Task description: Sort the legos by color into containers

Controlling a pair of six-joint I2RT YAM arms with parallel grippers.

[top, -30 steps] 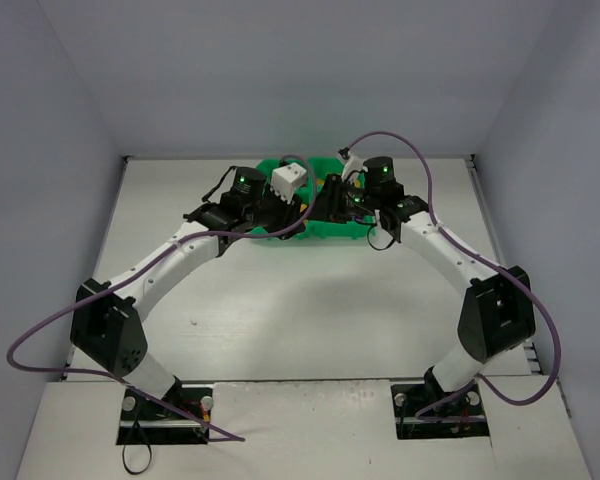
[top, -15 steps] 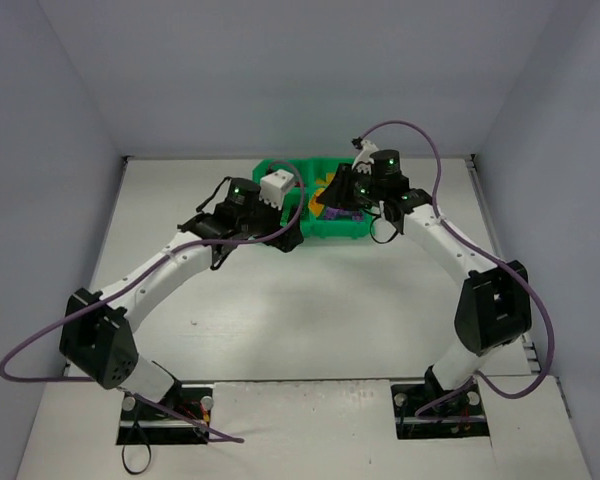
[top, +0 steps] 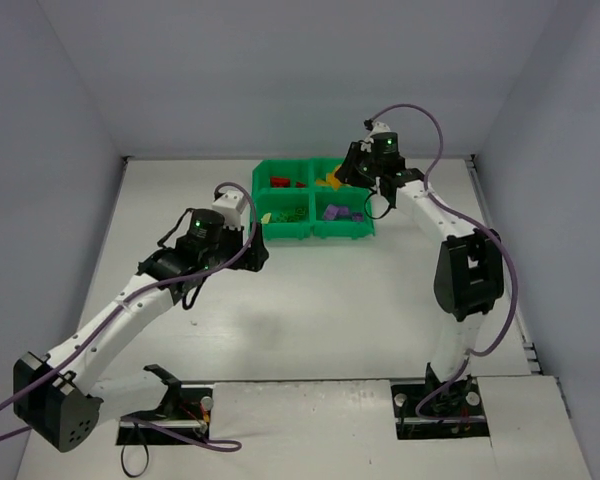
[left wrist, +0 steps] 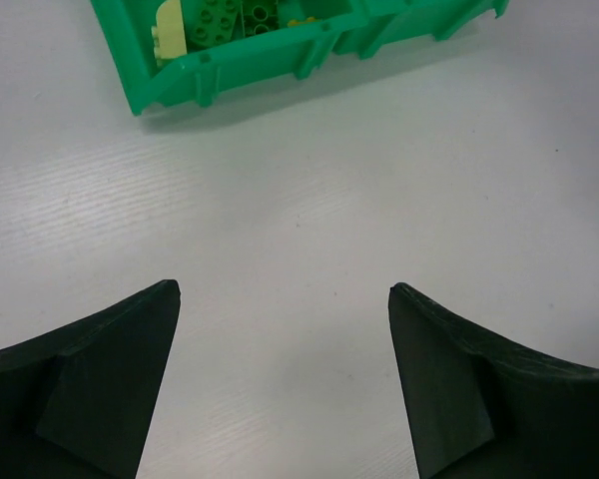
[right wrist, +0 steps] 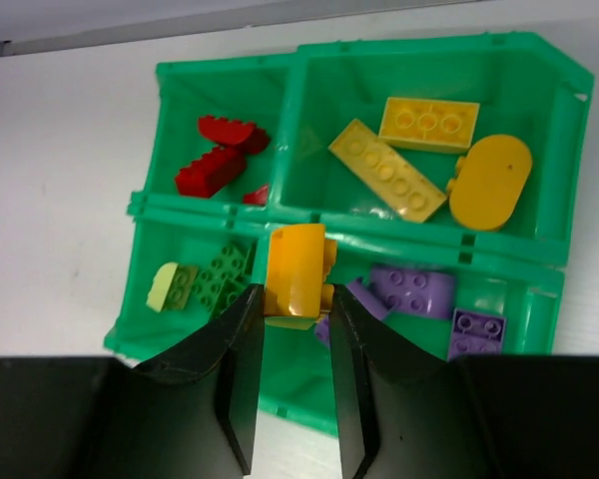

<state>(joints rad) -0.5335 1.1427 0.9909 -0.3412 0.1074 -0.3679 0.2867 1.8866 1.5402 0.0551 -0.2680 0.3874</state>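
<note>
Your right jaws are pinched narrow on an orange brick [right wrist: 298, 271], gripped by its sides. In the right wrist view it hangs over the centre of the tray [right wrist: 434, 45], about where the dividers cross (height above it can't be told). The tray sits top centre of the overhead view, on the desk [left wrist: 309, 230].

Contents per the right wrist view:
- Upper-left compartment: red legos [right wrist: 218, 160].
- Upper right: yellow legos [right wrist: 409, 165].
- Lower left: green legos [right wrist: 215, 279] w/ a pale lime piece [right wrist: 163, 289] beside them.
- Lower right: purple legos [right wrist: 424, 294].

Your left jaws stand wide w/ nothing between them, over the desk below and left of the tray in the overhead view. In the left wrist view the tray's front wall runs across the top of the frame, w/ green legos showing inside at upper left.
</note>
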